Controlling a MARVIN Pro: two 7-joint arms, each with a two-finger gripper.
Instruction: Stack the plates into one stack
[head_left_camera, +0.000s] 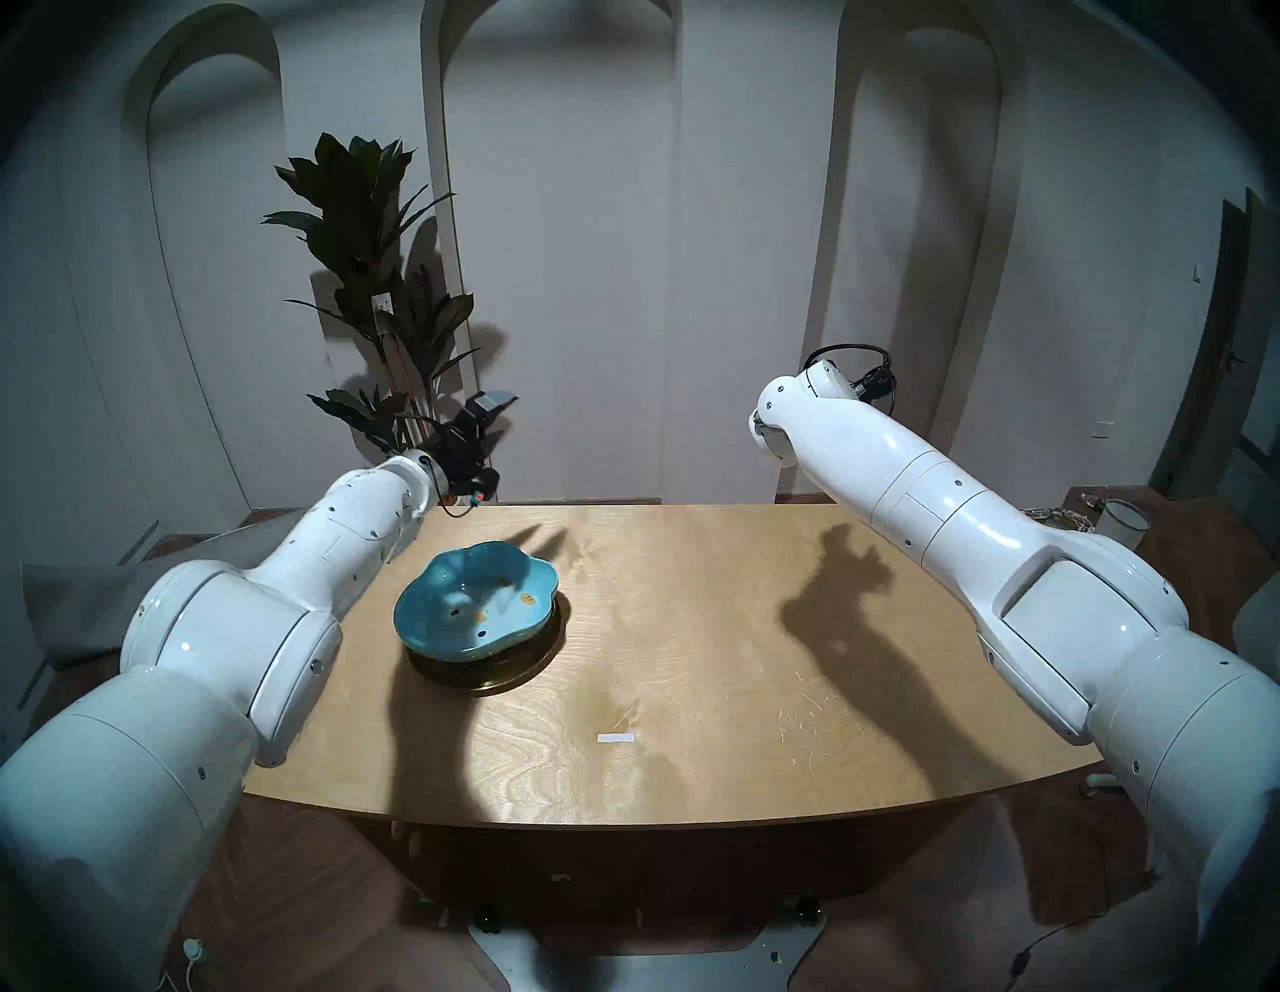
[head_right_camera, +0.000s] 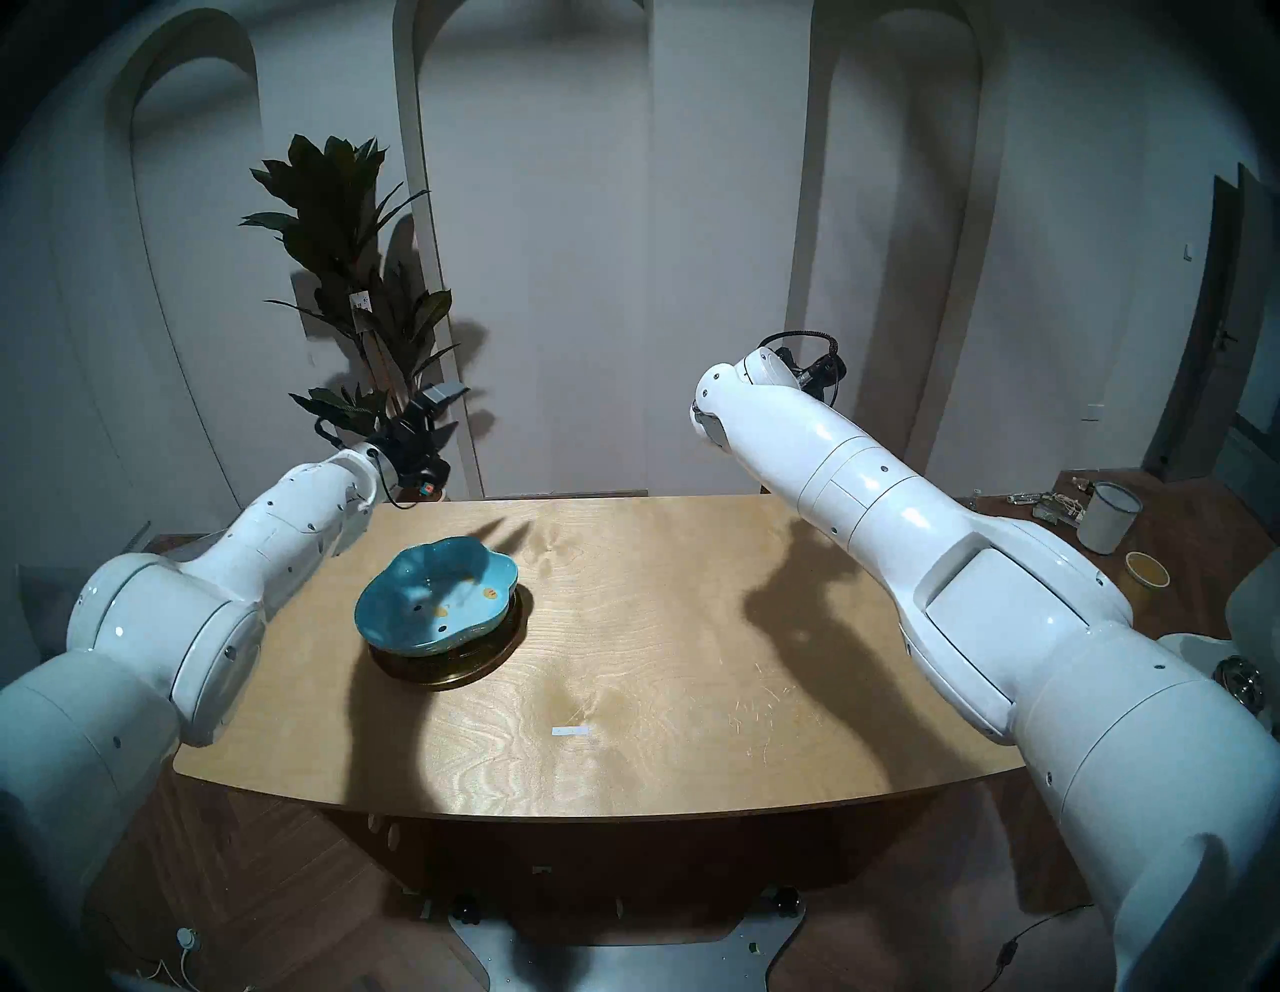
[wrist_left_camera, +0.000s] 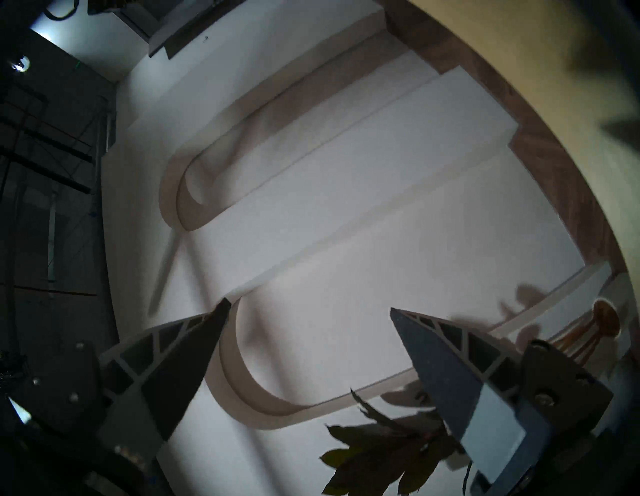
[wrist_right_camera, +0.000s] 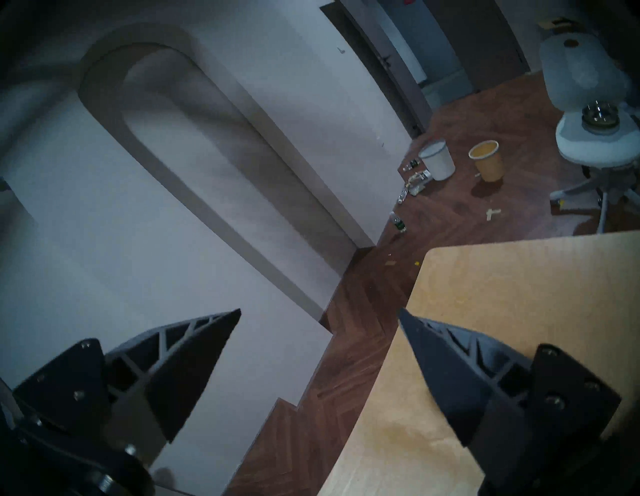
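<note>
One stack stands on the wooden table (head_left_camera: 692, 609), left of centre. The light-blue lobed dish (head_left_camera: 478, 606) with yellow marks is uppermost, also in the head stereo right view (head_right_camera: 436, 599). Under it the dark gold rim of the metal plate (head_left_camera: 502, 684) shows at the front. The amber flower plate is hidden between them. My left gripper (head_left_camera: 485, 415) is open and empty, raised above the table's far left corner and facing the wall (wrist_left_camera: 310, 306). My right gripper (wrist_right_camera: 320, 310) is open and empty, raised over the far right corner. In the head views the right forearm (head_left_camera: 866, 450) hides it.
A small white tape strip (head_left_camera: 616, 738) lies near the table's front middle. A tall potted plant (head_left_camera: 374, 277) stands behind the left gripper. On the floor to the right are a white cup (head_right_camera: 1108, 516), a yellow cup (head_right_camera: 1146, 569) and a stool (wrist_right_camera: 588, 138).
</note>
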